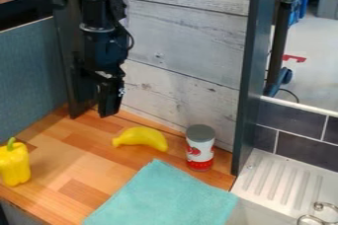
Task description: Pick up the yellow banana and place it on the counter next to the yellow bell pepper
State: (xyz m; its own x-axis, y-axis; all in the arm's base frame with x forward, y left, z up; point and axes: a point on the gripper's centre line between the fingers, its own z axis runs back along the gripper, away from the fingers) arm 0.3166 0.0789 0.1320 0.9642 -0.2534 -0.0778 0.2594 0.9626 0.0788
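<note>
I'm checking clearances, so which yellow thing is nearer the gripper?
The banana, lying closest to the gripper; the bell pepper stands farther off, near the view's left edge.

No writing or numbers can be read. The white and red can (200,151) on the table (72,162) bears a label, any print on it too small to tell.

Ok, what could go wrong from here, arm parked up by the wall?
Black two-finger gripper hangs near the grey wooden wall; a sideways swing might scrape it.
Upright white-and-red can with grey lid stands beside the teal cloth; a bump or cloth tug could tip it.
Curved yellow banana may pivot if nudged off-centre.
</note>
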